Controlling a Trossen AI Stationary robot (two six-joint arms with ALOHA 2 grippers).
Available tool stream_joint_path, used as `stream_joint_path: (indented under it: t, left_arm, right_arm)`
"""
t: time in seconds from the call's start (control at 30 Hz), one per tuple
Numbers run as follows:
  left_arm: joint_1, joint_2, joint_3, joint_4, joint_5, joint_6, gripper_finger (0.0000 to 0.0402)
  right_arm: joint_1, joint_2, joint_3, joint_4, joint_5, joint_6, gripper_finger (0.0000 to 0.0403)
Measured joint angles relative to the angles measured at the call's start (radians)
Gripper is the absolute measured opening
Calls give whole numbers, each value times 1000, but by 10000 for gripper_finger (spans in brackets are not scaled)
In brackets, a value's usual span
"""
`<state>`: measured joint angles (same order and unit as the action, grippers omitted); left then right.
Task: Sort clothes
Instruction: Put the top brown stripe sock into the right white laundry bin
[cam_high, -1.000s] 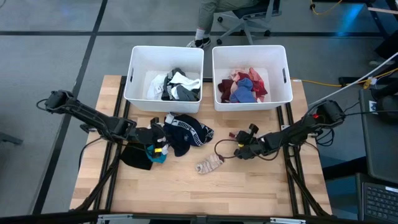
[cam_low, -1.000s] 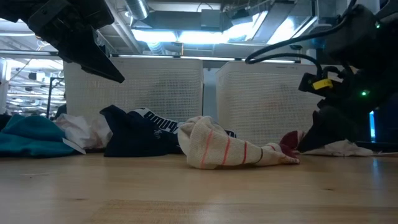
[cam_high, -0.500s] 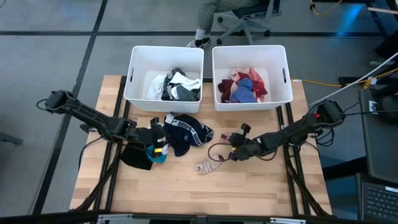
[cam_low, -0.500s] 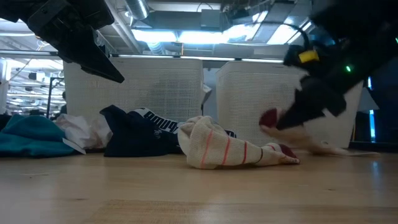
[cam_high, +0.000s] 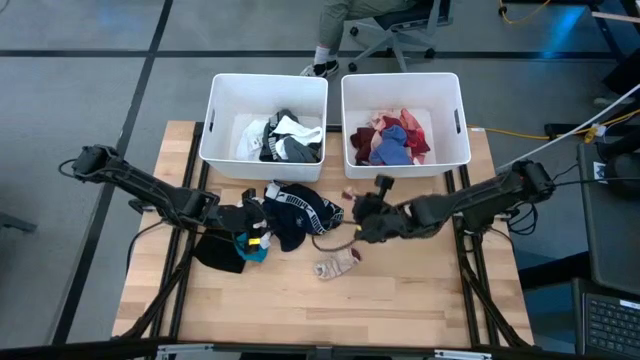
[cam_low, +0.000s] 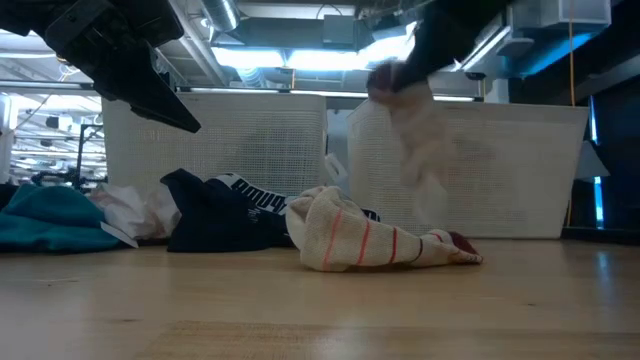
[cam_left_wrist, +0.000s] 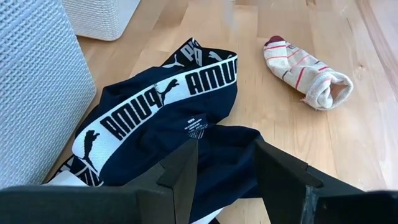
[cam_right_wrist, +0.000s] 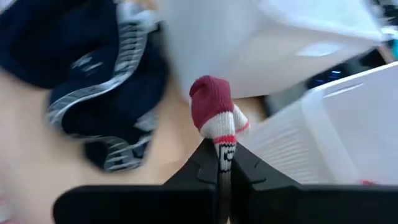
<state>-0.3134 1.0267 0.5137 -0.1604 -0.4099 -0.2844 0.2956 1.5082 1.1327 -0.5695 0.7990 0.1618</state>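
While seen from above: wooden tabletop carrying two white bins along the far edge and loose clothes in the middle.
Left bin: holding white, grey and black garments heaped toward its right side.
Right bin: holding red, maroon, pink and blue garments.
Left arm: reaching in from the left edge, left pincer hovering over the pile at the tabletop's left middle, fingers apart and holding nothing.
Right arm: stretched in from the right edge, right pincer raised near the front of the right bin, clamped shut on a red-toed sock.
Navy briefs: with white lettered band, spread on the tabletop just ahead of the left pincer's fingers, beside the left bin's wall.
Black garment: lying at the pile's near-left edge, below the left pincer.
Teal cloth: bunched at the pile's left end, next to a crumpled white piece.
Cream striped sock: lying alone on the tabletop toward the near side, between the two pincers, well apart from both.
Red-toed sock: white with a red toe, pinched between the right pincer's fingers, lifted clear of the tabletop.
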Motion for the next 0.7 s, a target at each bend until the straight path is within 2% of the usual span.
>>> stream_joint_path:
  t: [0.23,0.37,0.5,0.7]
  left_arm:
    - [0,0,0,1,0,3,143]
    - [0,0,0,14,0,3,143]
    - [0,0,0,16,0,3,143]
    - [0,0,0,16,0,3,143]
  right_arm:
    - [-95,0,266,-219,99,-89,15]
    - [-169,0,378,-288,115,-144,16]
    - [-263,0,442,-322,114,-190,16]
    - [-425,-1,448,-325,104,-249,16]
